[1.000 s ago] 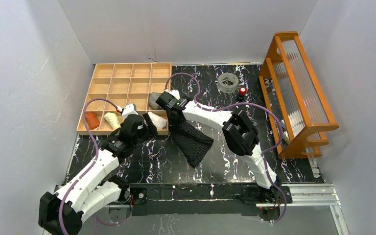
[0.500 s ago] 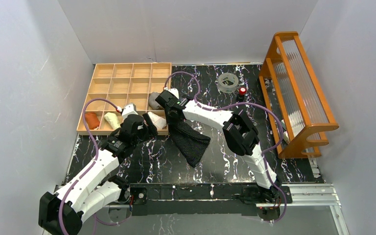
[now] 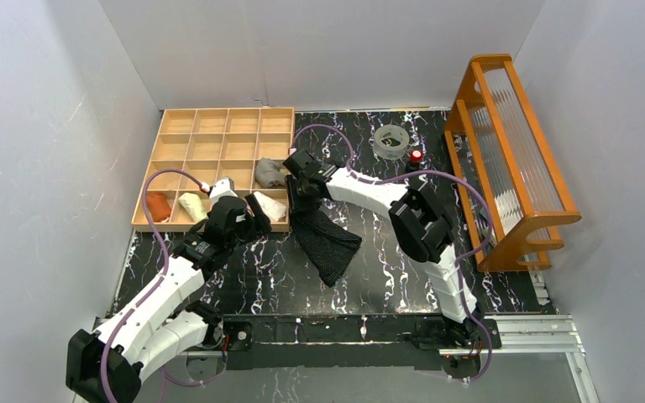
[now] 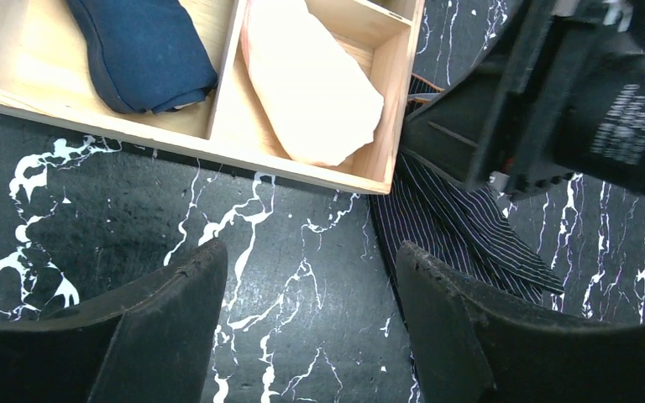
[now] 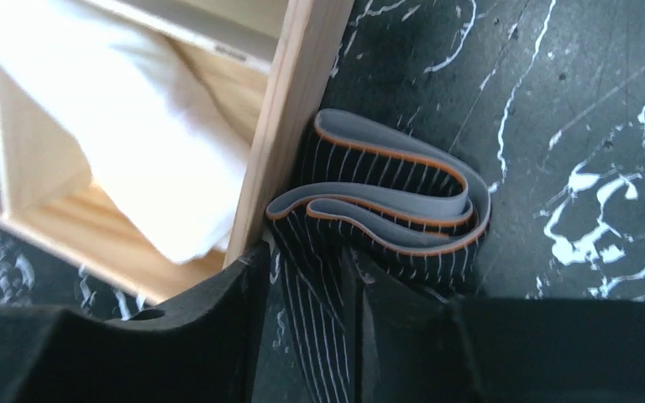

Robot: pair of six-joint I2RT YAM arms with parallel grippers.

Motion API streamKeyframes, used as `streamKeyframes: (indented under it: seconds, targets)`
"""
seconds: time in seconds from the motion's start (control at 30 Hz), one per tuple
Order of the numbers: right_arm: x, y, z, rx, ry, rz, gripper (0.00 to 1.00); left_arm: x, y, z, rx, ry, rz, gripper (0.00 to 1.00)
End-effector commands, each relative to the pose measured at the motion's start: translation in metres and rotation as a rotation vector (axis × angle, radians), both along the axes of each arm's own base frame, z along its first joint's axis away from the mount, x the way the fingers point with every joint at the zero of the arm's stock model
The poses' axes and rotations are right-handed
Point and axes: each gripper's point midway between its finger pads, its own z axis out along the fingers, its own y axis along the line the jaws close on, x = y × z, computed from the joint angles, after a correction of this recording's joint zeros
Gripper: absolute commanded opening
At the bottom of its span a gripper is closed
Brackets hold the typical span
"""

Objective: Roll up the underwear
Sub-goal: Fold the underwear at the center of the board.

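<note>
The black pinstriped underwear [image 3: 329,241] lies on the dark marble table, its grey, orange-edged waistband [image 5: 386,197] folded over against the wooden tray's right side. My right gripper [image 5: 304,260] stands open just above the cloth, which lies loose between its parted fingers. In the top view the right gripper [image 3: 298,199] sits at the cloth's upper end. To the left, over bare table at the tray's near edge, my left gripper [image 4: 311,252] is open and empty. The striped underwear [image 4: 470,231] lies just right of it. A beige-grey rolled underwear [image 3: 266,172] sits in a tray compartment.
The wooden compartment tray [image 3: 218,126] holds rolled garments: orange [image 3: 159,206], cream [image 3: 191,204], white [image 3: 269,206] and navy [image 4: 143,50]. A clear tape ring [image 3: 391,140] and a small red-topped object [image 3: 416,156] stand at the back. An orange wooden rack [image 3: 512,159] fills the right side.
My right gripper has opened and let go of the striped cloth, shifting slightly right and back. The cloth's top has settled by the tray. The left arm stayed put.
</note>
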Motion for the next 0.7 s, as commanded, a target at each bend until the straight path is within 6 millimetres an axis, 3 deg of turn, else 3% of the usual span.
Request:
streamKeyframes:
  seconds: [0.0, 0.1, 0.2, 0.3, 0.43, 0.57, 0.67]
  targets:
    - [-0.006, 0.016, 0.087, 0.237, -0.075, 0.136, 0.48, 0.003, -0.004, 0.000, -0.009, 0.000, -0.016, 0.71]
    - [-0.006, -0.007, 0.111, 0.296, -0.104, 0.115, 0.54, 0.006, -0.009, 0.005, -0.020, -0.006, -0.032, 0.71]
    - [-0.007, -0.046, 0.108, 0.316, -0.074, 0.062, 0.54, 0.008, -0.014, 0.011, -0.033, -0.018, -0.051, 0.72]
    - [-0.004, -0.089, 0.101, 0.302, -0.069, -0.017, 0.55, 0.011, -0.027, 0.013, -0.062, -0.025, -0.116, 0.72]
    - [-0.009, -0.137, 0.073, 0.280, 0.001, -0.069, 0.63, 0.010, -0.063, 0.013, -0.147, -0.016, -0.293, 0.73]
    - [-0.030, -0.149, 0.052, 0.374, 0.139, 0.001, 0.65, 0.003, -0.096, 0.008, -0.242, 0.017, -0.460, 0.73]
    - [-0.044, -0.149, 0.046, 0.447, 0.219, 0.055, 0.69, -0.009, -0.114, -0.007, -0.284, 0.098, -0.551, 0.72]
